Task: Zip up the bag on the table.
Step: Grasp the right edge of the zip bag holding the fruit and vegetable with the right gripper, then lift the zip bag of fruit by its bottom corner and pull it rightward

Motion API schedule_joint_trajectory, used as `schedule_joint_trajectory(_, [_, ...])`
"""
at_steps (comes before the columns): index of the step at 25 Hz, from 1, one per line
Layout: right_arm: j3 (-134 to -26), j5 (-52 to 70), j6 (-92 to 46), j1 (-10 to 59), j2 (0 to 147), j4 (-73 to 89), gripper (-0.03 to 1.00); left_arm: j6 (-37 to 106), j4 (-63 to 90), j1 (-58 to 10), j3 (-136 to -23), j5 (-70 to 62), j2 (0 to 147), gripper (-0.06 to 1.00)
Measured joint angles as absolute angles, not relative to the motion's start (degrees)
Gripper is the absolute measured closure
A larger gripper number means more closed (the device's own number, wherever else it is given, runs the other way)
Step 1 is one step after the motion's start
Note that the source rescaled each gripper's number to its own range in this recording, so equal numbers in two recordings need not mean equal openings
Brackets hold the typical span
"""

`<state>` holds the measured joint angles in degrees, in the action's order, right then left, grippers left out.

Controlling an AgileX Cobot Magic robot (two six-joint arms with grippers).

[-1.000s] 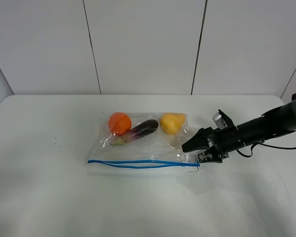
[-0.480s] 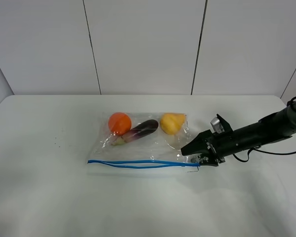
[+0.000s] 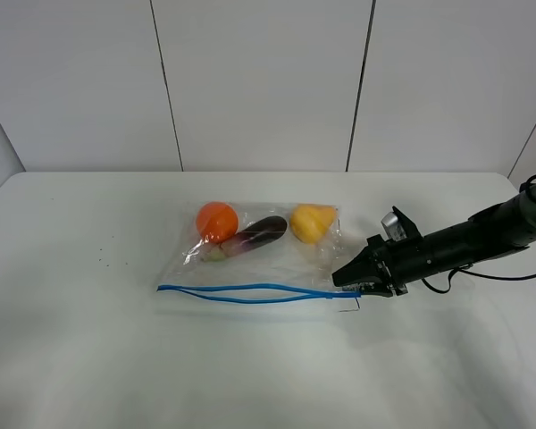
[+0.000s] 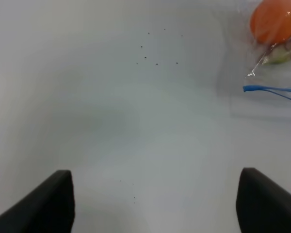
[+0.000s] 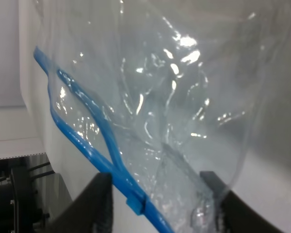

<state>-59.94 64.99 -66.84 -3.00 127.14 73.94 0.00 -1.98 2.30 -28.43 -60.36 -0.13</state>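
The left gripper (image 4: 155, 173) hangs over bare table (image 3: 89, 357) at the near left, fingers spread wide with nothing between them. The bag (image 3: 286, 264) lies flat at the table's centre, with its blue strip (image 3: 174, 290) along the near edge. The strip's two tracks stand apart along the middle and meet at the right end. The right gripper (image 3: 344, 282) is at that right end, jaws on either side of the bag's near right corner. They are closing but do not clamp it yet. Along the bag's far edge lie an orange (image 3: 217, 221), an eggplant (image 3: 259, 234) and a yellow fruit (image 3: 311, 222), left to right.
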Motion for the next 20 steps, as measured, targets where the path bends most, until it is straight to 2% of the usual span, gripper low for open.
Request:
schedule_joint_trajectory(5, [-59.9,65.0,-66.8,-3.1,127.1,73.9,0.64,0.0,-2.0,2.3,-28.4,-60.4,-0.1,0.07])
schedule_joint_trajectory(7, [-59.9,65.0,-66.8,-3.1,127.1,73.9,0.73,0.0,-2.0,2.3,-28.4,-60.4,-0.1,0.07])
schedule_joint_trajectory(10, [-59.9,65.0,-66.8,-3.1,127.1,73.9,0.96,0.0,-2.0,2.3,-28.4,-60.4,-0.1,0.07])
schedule_joint_trajectory(20, [-59.9,65.6,-66.8,-3.1,127.1,73.9,0.97,0.0,-2.0,2.3,-28.4,-60.4,-0.1,0.07])
